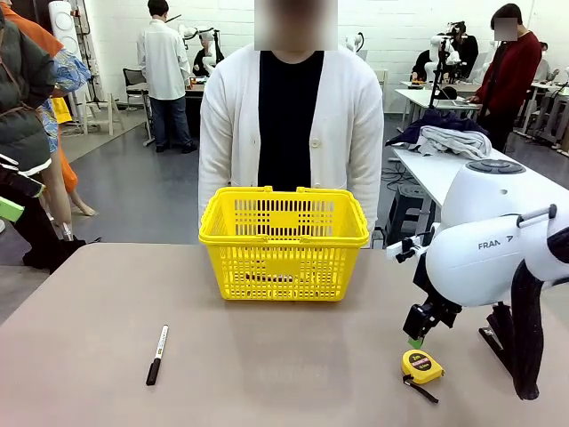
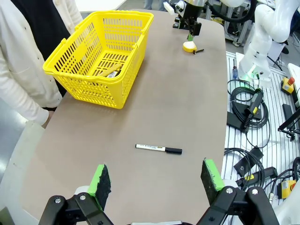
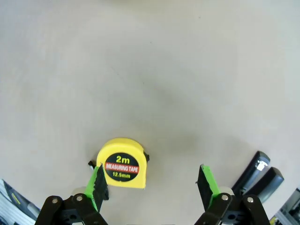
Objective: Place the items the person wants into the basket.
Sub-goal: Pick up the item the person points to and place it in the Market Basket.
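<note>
The yellow lattice basket (image 1: 284, 238) stands at the table's far middle, in front of the person (image 1: 289, 124) in a white cardigan. On the basket's (image 2: 105, 56) floor lies a yellow-and-black utility knife (image 2: 111, 71). The round yellow tape measure (image 1: 421, 366) with its black strap lies at the near right. My right gripper (image 1: 415, 338) hovers just above it, open. In the right wrist view the tape measure (image 3: 121, 164) sits between the fingers of that gripper (image 3: 152, 183), close against one green pad (image 3: 99, 180). My left gripper (image 2: 155, 180) is open and empty, high over the table's left end.
A white-barrelled marker (image 1: 156, 354) with a black cap lies at the near left, also seen as the marker (image 2: 158, 149) ahead of the left fingers. A black stapler (image 3: 258, 171) rests just right of the tape measure. Cables lie on the floor (image 2: 253, 117) beyond the table's edge.
</note>
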Tool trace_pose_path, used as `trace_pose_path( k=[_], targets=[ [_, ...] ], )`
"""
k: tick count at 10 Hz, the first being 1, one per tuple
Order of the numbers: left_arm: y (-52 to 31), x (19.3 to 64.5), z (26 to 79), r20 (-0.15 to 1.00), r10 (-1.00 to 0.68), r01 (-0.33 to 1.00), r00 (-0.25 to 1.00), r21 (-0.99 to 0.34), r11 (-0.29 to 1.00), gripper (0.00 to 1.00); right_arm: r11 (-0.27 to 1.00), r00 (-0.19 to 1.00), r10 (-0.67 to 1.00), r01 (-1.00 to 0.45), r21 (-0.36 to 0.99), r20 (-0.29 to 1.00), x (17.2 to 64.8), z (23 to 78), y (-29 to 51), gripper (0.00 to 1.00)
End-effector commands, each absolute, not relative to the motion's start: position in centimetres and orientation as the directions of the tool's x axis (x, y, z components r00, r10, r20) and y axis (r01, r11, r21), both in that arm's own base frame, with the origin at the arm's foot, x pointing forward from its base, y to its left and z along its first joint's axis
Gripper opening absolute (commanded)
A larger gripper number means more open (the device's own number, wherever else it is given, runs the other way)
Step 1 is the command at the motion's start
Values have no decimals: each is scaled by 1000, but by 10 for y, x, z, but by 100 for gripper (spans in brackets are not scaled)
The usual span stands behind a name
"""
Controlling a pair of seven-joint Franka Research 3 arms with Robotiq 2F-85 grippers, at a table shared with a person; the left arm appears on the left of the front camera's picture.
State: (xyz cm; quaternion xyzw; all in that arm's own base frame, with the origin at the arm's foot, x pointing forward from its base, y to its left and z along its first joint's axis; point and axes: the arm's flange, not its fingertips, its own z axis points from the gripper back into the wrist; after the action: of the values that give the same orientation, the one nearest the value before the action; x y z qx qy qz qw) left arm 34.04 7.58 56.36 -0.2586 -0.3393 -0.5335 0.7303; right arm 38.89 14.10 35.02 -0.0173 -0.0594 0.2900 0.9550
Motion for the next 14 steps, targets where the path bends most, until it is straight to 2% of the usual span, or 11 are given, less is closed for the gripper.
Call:
trace_pose_path(
  k=[1, 8, 11, 14],
  targets=[
    [77, 340, 564, 785, -591, 958, 184, -8, 287, 100, 835, 826, 550, -544, -81, 125, 348, 315, 133, 100],
    [77, 340, 564, 785, -591, 958, 184, -8, 287, 100, 806, 805, 588, -578, -128, 74, 310, 302, 142, 100],
    [77, 340, 564, 785, -591, 958, 184, -8, 287, 100, 793, 800, 600, -597, -122, -9, 303, 297, 142, 100],
    [77, 340, 564, 785, -591, 958, 184, -8, 287, 100, 782, 787, 616, -616, -99, -27, 296, 293, 144, 100]
  ],
)
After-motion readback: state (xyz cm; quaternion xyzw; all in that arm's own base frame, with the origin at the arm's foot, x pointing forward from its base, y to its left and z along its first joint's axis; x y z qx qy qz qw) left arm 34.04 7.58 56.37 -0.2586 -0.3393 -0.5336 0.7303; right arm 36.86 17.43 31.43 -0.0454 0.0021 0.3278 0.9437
